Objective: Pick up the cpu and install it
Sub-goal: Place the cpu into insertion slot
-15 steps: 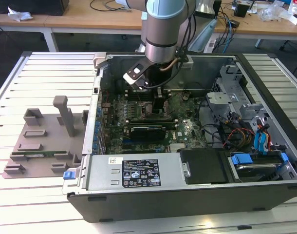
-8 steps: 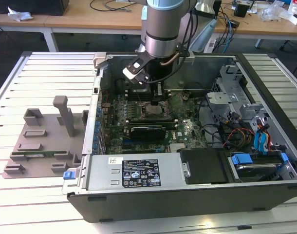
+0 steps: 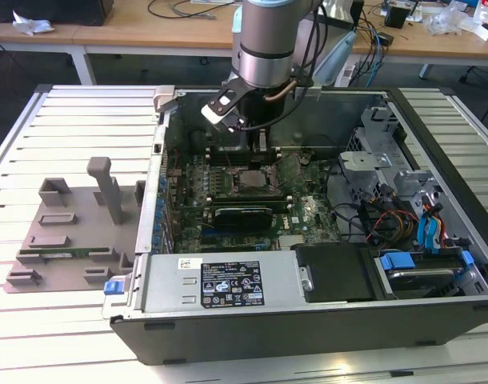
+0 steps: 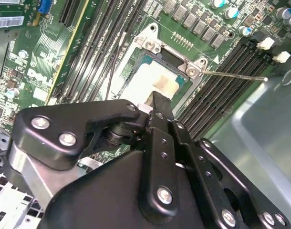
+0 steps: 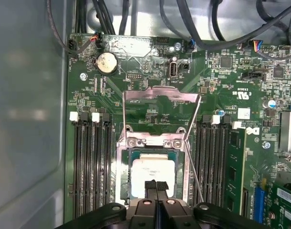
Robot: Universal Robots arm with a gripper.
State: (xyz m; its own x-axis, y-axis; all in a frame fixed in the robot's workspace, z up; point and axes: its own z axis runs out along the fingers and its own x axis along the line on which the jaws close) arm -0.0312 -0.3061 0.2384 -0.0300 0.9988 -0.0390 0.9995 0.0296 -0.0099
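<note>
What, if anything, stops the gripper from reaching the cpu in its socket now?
Probably nothing, so yes: the socket's metal cover stands flipped open, and the gripper hangs right over the bare cpu.

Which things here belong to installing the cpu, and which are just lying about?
Job: cpu, lying in its socket; raised socket cover; gripper, fingers shut, at the cpu.
Lying about: grey fixture tray; long black card; coin battery; labelled grey box.
</note>
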